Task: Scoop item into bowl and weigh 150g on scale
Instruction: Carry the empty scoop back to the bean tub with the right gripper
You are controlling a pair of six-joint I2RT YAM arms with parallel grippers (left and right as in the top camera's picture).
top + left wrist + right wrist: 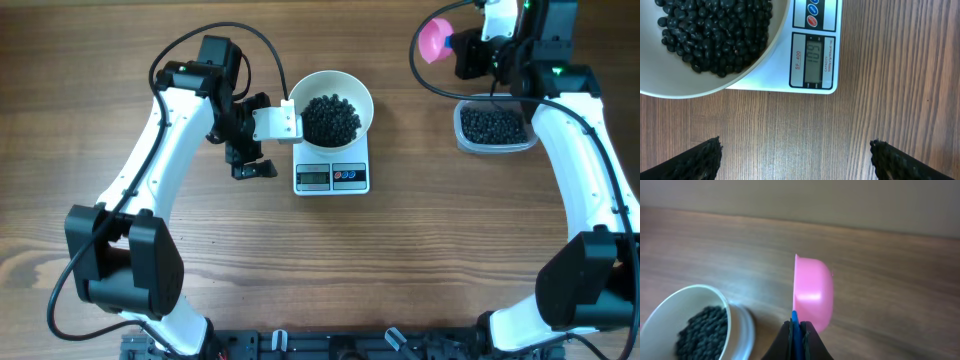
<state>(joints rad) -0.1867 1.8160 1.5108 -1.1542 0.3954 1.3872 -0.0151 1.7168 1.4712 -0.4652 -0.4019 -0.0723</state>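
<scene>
while smooth round bowl [340,80] holds glossy beads [331,118] | flat rectangular scale [332,178] beneath

The bowl [368,105] is sitting on the scale [331,165] toward the back of the table [320,260], with the item [330,118] lying piled in it. The left gripper [262,135] is standing just left of both. Well to the right, the tub [462,135] is resting on the table and holding more of the item. The scoop [435,40] is hanging behind and left of the tub, in the right gripper [462,42]

You're getting open wooden tabletop [330,260] in front of the flat white digital scale [332,178]; the round white bowl [336,80] is covering its platform.
</scene>
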